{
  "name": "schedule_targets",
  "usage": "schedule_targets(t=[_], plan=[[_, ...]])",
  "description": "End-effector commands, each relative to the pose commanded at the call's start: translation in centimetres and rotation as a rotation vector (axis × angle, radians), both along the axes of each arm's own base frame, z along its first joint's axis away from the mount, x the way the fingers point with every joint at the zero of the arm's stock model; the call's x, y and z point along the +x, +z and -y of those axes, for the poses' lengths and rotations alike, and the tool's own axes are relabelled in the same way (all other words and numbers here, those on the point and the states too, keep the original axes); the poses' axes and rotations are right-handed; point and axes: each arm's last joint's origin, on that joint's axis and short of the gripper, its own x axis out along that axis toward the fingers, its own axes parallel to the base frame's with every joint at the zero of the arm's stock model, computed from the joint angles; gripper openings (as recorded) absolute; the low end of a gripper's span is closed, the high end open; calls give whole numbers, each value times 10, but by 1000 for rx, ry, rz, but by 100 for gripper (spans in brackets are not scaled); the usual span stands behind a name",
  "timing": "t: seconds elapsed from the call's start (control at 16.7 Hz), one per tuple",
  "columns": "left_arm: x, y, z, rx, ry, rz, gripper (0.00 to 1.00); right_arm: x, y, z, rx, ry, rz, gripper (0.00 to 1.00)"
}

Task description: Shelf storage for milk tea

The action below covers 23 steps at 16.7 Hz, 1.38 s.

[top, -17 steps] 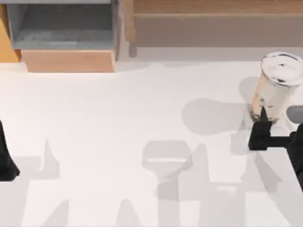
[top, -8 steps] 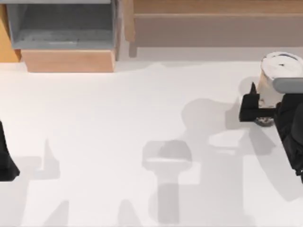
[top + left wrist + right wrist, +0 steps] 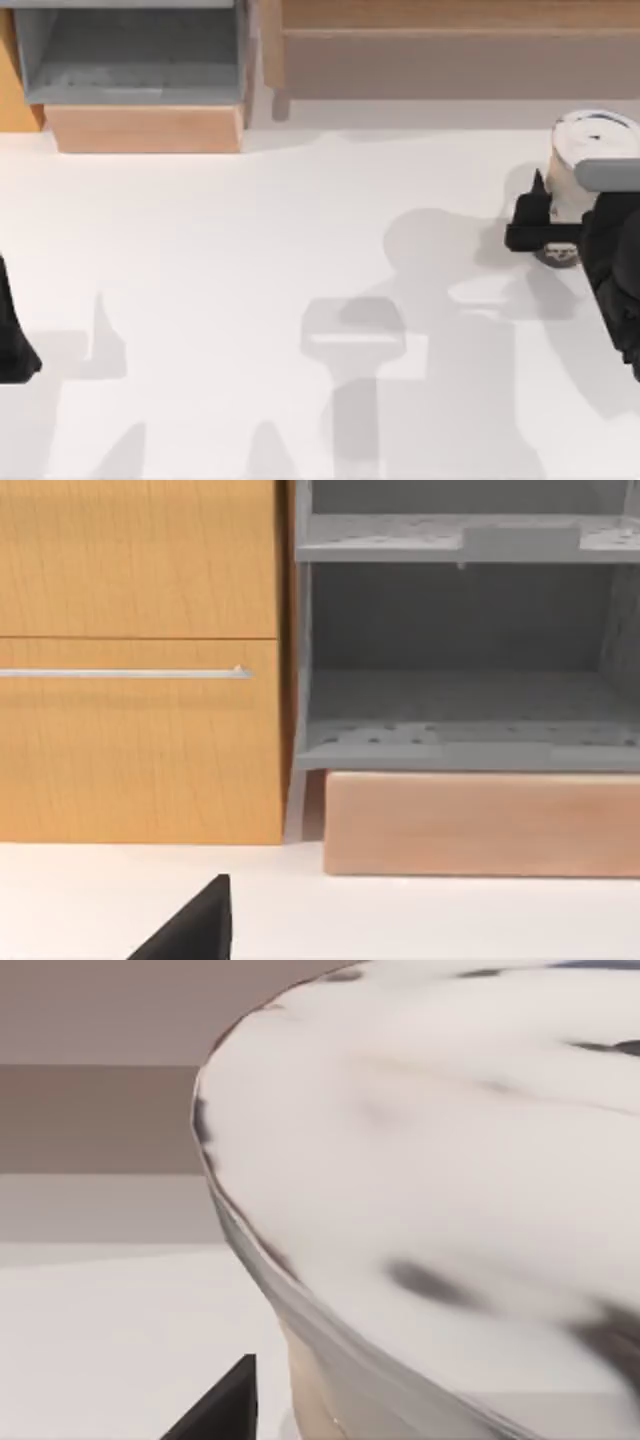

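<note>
Since half a second ago, the right gripper (image 3: pixel 556 222) has been edged slightly forward around the one clear plastic cup of beige milk tea with a whitish round lid (image 3: pixel 590 140), at the white table's (image 3: pixel 250 300) right edge. Its black fingers (image 3: pixel 531 212) apparently clasp the cup's lower part, though contact is partly hidden. One wide light-wood shelf with a taupe-brown back panel (image 3: pixel 450 50) is seen behind. The left gripper (image 3: pixel 12 340) is parked at the left edge; its jaw state cannot be told.

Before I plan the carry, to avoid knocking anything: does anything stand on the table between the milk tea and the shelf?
Nothing visible does. The milk tea stands near the table's right edge with the right pincer at it; bare table separates it from the shelf behind.
</note>
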Motion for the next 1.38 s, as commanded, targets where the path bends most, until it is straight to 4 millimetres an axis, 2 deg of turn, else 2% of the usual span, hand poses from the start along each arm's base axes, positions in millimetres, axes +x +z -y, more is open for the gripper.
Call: schedule_targets(t=[0.6, 1.14, 1.38], plan=[[0, 0, 0, 0, 0, 0, 100, 0, 0, 0, 0, 0, 0, 2], [0, 0, 0, 0, 0, 0, 100, 0, 0, 0, 1, 1, 0, 0], [0, 0, 0, 0, 0, 0, 100, 0, 7, 0, 2, 0, 0, 0]])
